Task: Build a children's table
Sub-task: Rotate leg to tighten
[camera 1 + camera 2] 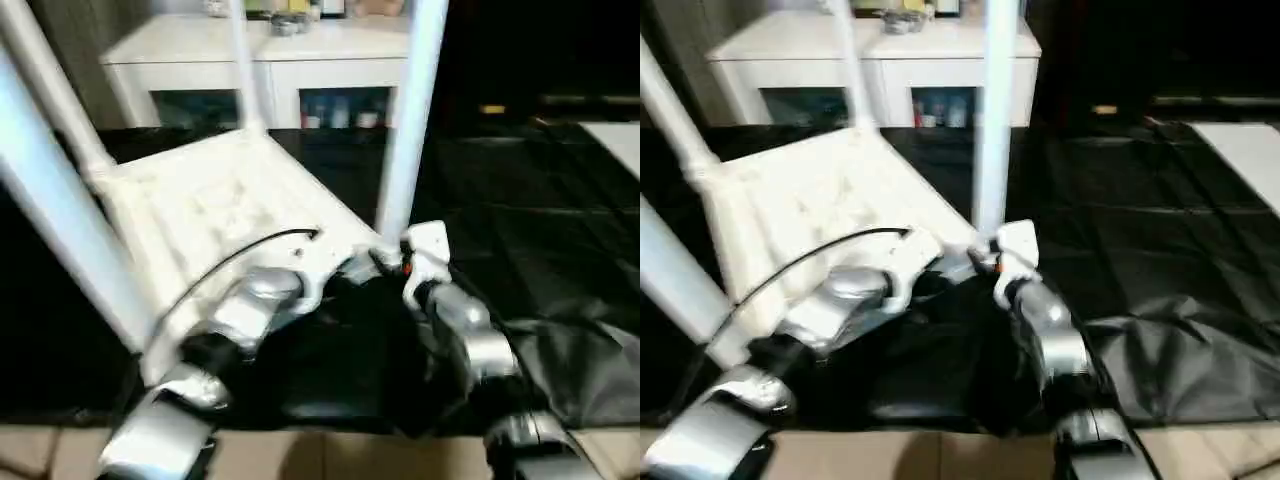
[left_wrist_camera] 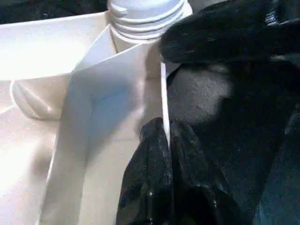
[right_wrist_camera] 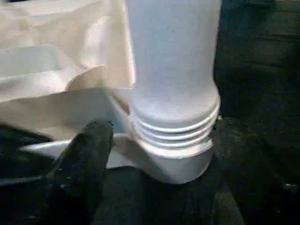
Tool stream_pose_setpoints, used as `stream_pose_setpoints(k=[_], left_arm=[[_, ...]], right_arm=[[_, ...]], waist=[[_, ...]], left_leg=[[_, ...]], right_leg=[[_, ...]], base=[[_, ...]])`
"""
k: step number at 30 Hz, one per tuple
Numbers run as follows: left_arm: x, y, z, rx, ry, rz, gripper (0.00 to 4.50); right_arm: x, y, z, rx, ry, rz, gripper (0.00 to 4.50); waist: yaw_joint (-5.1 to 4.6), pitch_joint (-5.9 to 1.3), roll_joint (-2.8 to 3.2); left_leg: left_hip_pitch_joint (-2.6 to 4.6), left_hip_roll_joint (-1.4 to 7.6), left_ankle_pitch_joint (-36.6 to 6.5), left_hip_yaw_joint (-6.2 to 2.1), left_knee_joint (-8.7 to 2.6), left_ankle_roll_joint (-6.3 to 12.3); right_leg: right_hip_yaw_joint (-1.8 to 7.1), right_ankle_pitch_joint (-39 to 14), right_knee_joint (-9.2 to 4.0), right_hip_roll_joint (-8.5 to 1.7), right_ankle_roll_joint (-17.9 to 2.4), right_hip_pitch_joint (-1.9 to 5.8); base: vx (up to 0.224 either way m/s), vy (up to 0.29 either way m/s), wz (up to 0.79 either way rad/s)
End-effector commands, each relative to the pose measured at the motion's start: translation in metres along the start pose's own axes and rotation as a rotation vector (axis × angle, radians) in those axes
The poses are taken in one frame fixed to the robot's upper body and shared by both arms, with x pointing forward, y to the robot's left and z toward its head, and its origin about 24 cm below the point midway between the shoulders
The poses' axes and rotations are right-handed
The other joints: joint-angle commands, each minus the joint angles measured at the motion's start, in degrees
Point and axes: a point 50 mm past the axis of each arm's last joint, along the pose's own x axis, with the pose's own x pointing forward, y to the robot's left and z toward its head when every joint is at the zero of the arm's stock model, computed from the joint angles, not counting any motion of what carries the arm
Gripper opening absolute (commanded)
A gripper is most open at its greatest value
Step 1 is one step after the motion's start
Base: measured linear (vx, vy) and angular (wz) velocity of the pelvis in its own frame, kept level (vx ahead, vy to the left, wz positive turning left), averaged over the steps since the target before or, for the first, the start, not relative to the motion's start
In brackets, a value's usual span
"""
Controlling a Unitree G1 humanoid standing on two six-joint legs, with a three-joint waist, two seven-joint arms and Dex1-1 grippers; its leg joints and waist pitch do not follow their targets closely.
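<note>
The children's table lies upside down on black sheeting, its ribbed white top [image 1: 215, 205] facing up. Several white legs stand up from the corner sockets. The near-right leg [image 1: 408, 120] has its threaded base [image 3: 173, 136] seated in its socket. My left gripper [image 2: 166, 129] is shut on the thin rim of the top, close to that corner. My right gripper [image 1: 388, 262] is at the base of the same leg, open; one black finger [image 3: 86, 157] stands a little apart from the thread.
A white cabinet [image 1: 262, 60] with dark glass doors stands behind the table. A flat white board [image 1: 618, 140] lies at the far right. Crumpled black sheeting [image 1: 560, 350] bunches by my right arm. A black cable [image 1: 240, 255] crosses the top.
</note>
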Motion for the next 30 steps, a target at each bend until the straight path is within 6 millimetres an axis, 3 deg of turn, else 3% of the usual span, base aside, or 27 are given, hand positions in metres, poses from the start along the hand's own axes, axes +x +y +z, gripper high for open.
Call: stream_pose_setpoints(k=[1,4,6,7,8,11,13,17,19,28,30], left_arm=[[-0.005,-0.007,-0.014,0.0,0.033,-0.089,0.0],[-0.027,-0.013,-0.022,0.045,0.011,-0.273,0.0],[-0.031,-0.014,-0.023,0.058,0.008,-0.305,0.0],[-0.041,-0.017,-0.024,0.053,-0.004,-0.372,0.0],[-0.043,-0.017,-0.024,0.05,-0.003,-0.382,0.0],[-0.051,-0.015,-0.026,0.047,0.009,-0.406,0.0],[-0.052,-0.014,-0.026,0.047,0.009,-0.402,0.0],[-0.051,-0.015,-0.026,0.045,0.012,-0.403,0.0],[-0.051,-0.015,-0.025,0.044,0.013,-0.403,0.0],[-0.051,-0.015,-0.025,0.034,0.016,-0.387,0.0],[-0.046,-0.013,-0.026,0.027,0.021,-0.34,0.0]], right_arm=[[-0.001,0.007,0.006,-0.002,-0.004,0.132,3.83],[-0.023,-0.002,0.011,-0.083,0.038,0.397,3.83],[-0.027,-0.002,0.011,-0.103,0.05,0.442,3.83],[-0.035,-0.005,0.009,-0.131,0.077,0.517,3.83],[-0.037,-0.006,0.009,-0.14,0.084,0.527,3.83],[-0.041,-0.009,0.008,-0.17,0.107,0.572,3.83],[-0.039,-0.01,0.009,-0.168,0.105,0.568,3.83],[-0.037,-0.009,0.01,-0.16,0.109,0.577,3.83],[-0.036,-0.006,0.007,-0.166,0.129,0.599,3.58],[-0.036,-0.007,0.005,-0.162,0.131,0.584,2.85],[-0.031,-0.012,0.004,-0.134,0.123,0.479,2.78]], waist=[[0.28,-3.27,-0.72],[0.3,-3.28,-0.79],[0.53,-3.42,-0.61],[1.25,-3.65,-0.79],[1.71,-3.71,-0.77],[2.89,-3.8,-0.71],[3.26,-3.68,-0.68],[3.11,-3.45,-0.81],[2.9,-3.42,-0.98],[2.81,-3.56,-0.99],[2.72,-3.52,-1.01]], left_leg=[[0.14,3.02,-20.6,-2.01,-5.43,1.72],[0.05,3.12,-17.8,-1.65,-5.16,3.55],[0.48,3.32,-17.1,-1.39,-4.88,4.01],[0.85,3.47,-14.7,-1.03,-4.55,4.36],[0.32,3.44,-11.5,-0.88,-4.29,5.21],[0.71,3.53,-8.2,-0.58,-3.93,6.24],[0.92,3.55,-8.8,-0.49,-4.01,5.77],[0.79,3.48,-11.9,-0.72,-4.45,3.62],[0.81,3.43,-13.0,-0.76,-4.52,2.86],[0.71,3.34,-11.0,-0.76,-4.29,3.55],[0.74,3.36,-11.4,-0.76,-4.33,3.38]], right_leg=[[1.72,-20.2,-3.61,-2.74,-10.6,2.36],[1.83,-15.9,-3.08,-2.55,-12.9,2.58],[2.03,-14.5,-2.96,-2.54,-13.5,2.16],[2.07,-10.6,-2.14,-2.27,-15.4,1.97],[2.07,-7.2,-1.53,-2.21,-16.0,2.27],[2.06,-4.3,-1.0,-2.21,-17.3,2.02],[2.12,-5.4,-1.14,-2.06,-17.2,1.79],[2.21,-10.0,-1.53,-2.2,-15.7,2.03],[2.29,-11.5,-1.69,-2.26,-15.1,2.07],[2.26,-9.7,-1.53,-2.22,-15.2,2.17],[2.3,-10.4,-1.63,-2.24,-15.2,2.09]], base=[[0.0,0.0,0.0],[0.0,0.0,0.0],[0.059,-0.018,0.06],[0.063,-0.019,0.1],[0.054,-0.018,0.05],[0.0,0.0,0.0],[0.0,0.0,0.0],[0.0,0.0,0.0],[0.0,0.0,0.0],[0.0,0.0,0.0],[0.0,0.0,0.0]])
